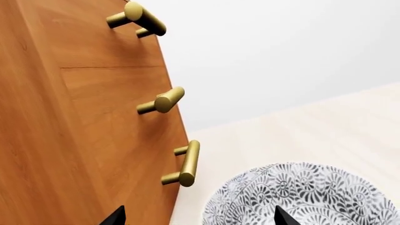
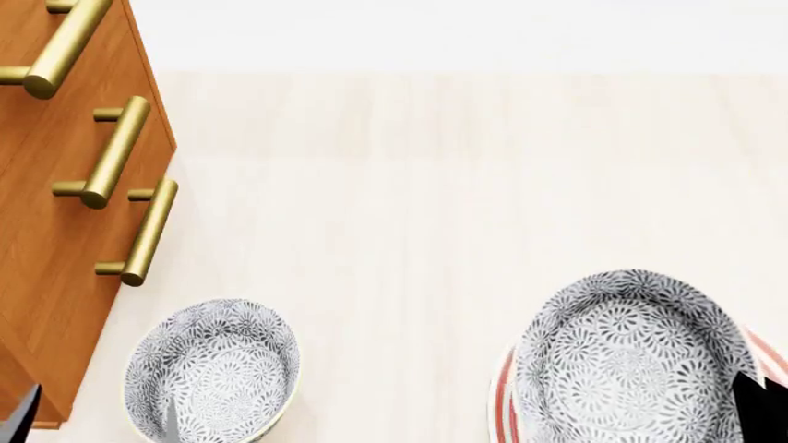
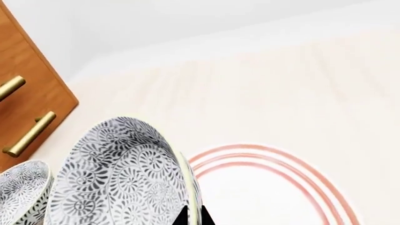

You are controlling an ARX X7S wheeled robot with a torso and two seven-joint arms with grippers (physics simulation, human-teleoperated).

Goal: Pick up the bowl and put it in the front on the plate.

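The bowl (image 2: 628, 360), white with a dense grey-blue floral pattern, is over the plate (image 2: 503, 406), whose red rings show at both sides of it. Whether the two touch cannot be told. My right gripper (image 3: 190, 217) is shut on the bowl (image 3: 119, 178), its two black fingertips pinching the rim; it appears in the head view as a dark shape (image 2: 759, 411) at the bowl's right edge. The plate (image 3: 275, 187) lies just beyond that rim. My left gripper (image 1: 200, 218) is open, empty, beside a look-alike bowl (image 1: 306, 197).
A wooden cabinet (image 2: 50, 249) with brass bar handles (image 2: 148, 231) stands at the left, close to the left look-alike bowl (image 2: 216, 369). That bowl (image 3: 22, 192) also shows in the right wrist view. The pale wood surface (image 2: 431, 185) stretches behind to a white wall.
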